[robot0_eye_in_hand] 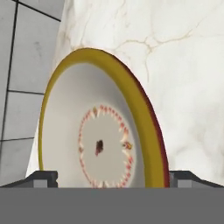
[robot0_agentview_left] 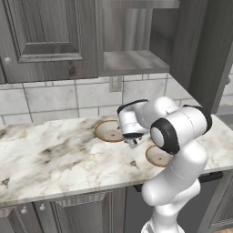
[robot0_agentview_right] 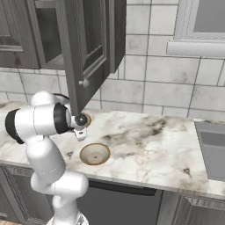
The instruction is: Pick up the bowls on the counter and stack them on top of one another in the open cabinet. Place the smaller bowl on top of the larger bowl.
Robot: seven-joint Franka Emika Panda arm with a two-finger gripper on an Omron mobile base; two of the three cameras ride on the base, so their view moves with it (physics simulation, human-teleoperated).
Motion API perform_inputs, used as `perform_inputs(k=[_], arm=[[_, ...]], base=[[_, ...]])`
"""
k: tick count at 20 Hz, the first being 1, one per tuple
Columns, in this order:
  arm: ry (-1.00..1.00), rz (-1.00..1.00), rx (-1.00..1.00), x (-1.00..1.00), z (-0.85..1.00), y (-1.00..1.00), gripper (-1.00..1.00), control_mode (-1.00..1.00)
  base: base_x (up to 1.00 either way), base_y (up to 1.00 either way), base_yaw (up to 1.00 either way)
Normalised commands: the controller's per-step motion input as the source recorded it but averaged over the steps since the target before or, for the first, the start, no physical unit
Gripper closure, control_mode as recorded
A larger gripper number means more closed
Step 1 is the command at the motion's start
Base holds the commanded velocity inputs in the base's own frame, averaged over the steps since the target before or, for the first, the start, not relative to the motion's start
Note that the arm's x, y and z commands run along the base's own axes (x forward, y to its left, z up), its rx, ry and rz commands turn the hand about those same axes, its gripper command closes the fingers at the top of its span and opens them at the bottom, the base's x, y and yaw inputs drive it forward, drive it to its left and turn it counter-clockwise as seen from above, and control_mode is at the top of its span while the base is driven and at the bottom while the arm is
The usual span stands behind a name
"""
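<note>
Two cream bowls with tan-brown rims sit on the white marble counter [robot0_agentview_left: 54,154]. The larger bowl [robot0_agentview_left: 107,131] lies close to the tiled wall. The smaller bowl [robot0_agentview_left: 157,156] rests nearer the front edge and is partly hidden by my arm; it is in full sight in the right base view [robot0_agentview_right: 94,154]. My gripper [robot0_agentview_left: 132,143] hovers open just over the larger bowl's right side. In the hand view the larger bowl [robot0_eye_in_hand: 100,140] spans the space between the two fingertips [robot0_eye_in_hand: 43,177], and nothing is held. The open cabinet [robot0_agentview_left: 132,61] hangs above with a bare grey shelf.
The open cabinet's door [robot0_agentview_right: 85,52] juts out over the counter, right above my gripper [robot0_agentview_right: 80,132]. A closed raised-panel cabinet [robot0_agentview_left: 45,36] is at upper left. A wall outlet [robot0_agentview_left: 115,83] sits on the tiles. A sink [robot0_agentview_right: 211,149] lies far right.
</note>
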Motion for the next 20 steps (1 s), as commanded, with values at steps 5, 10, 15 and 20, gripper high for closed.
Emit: perform_inputs(k=[5, 10, 15, 20], arm=[[-0.01, 0.00, 0.01, 0.20, -0.15, 0.04, -1.00, -1.00], [0.00, 0.00, 0.01, 0.23, -0.11, 0.05, -1.00, -1.00], [-0.01, 0.00, 0.01, 0.21, -0.10, 0.06, -1.00, -1.00], [0.00, 0.00, 0.01, 0.19, -0.14, 0.10, 1.00, -1.00]], base=[[0.00, 0.00, 0.00], [0.00, 0.00, 0.00], [0.00, 0.00, 0.00], [0.00, 0.00, 0.00]])
